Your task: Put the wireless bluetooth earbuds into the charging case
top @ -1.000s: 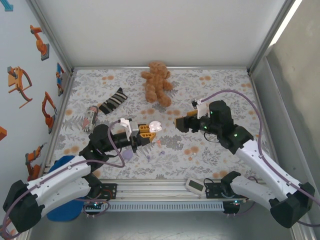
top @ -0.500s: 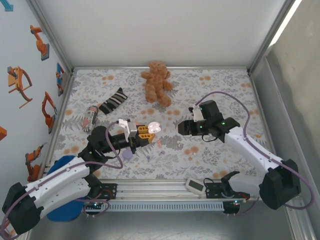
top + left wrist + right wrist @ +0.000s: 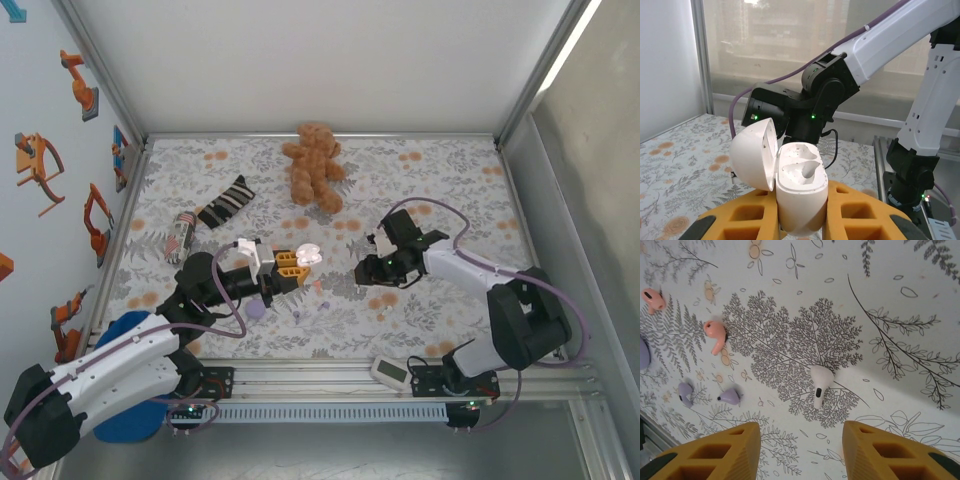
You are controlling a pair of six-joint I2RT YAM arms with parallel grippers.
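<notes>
My left gripper (image 3: 800, 220) is shut on the white charging case (image 3: 799, 192), holding it upright above the mat with its lid (image 3: 754, 154) swung open and both sockets empty. From above, the case (image 3: 308, 253) is at the tip of the left gripper (image 3: 295, 263). My right gripper (image 3: 800, 427) points down at the mat, open, nothing between its orange fingers (image 3: 740, 442). A white earbud (image 3: 819, 382) lies on the mat just ahead of the fingertips. Two salmon-pink earbuds (image 3: 715, 335) and two lilac ones (image 3: 730, 396) lie further left. From above, the right gripper (image 3: 362, 272) is low, right of the case.
A teddy bear (image 3: 315, 165) lies at the back, a striped sock (image 3: 226, 202) and a small can (image 3: 180, 232) at the left. A lilac case (image 3: 255, 311) rests by the left arm. A white device (image 3: 389, 371) sits on the front rail.
The right arm has folded in and lowered its gripper toward the mat, and its jaws have narrowed. The left arm and the case have stayed still.
</notes>
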